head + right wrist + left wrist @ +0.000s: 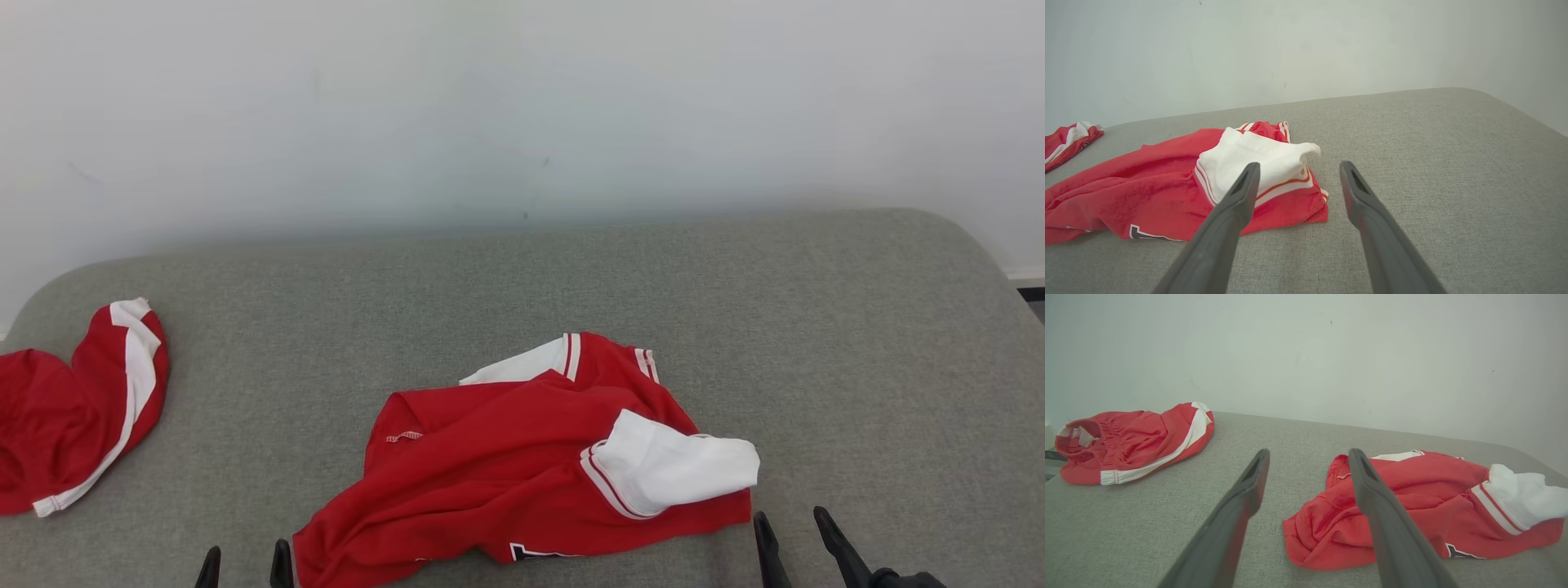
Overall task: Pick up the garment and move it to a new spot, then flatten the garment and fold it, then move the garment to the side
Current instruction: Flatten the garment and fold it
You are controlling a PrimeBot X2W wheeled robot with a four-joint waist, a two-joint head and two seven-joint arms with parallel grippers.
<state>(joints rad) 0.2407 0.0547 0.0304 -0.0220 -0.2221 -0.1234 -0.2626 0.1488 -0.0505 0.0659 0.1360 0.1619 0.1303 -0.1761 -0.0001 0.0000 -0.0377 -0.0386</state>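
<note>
Head view: a grey fabric surface (816, 327) spans the frame. The crumpled red shirt (490, 474) lies at lower centre, its long axis running from lower left to the right. Its white sleeve (678, 469) is folded over the right end. A second red garment (73, 416) sits well apart at far left. The left pincer (246, 549) at the bottom edge is released, just beside the shirt's lower-left corner. The right pincer (790, 514) is also released, just beside the sleeve end. Both look about equally near.
</note>
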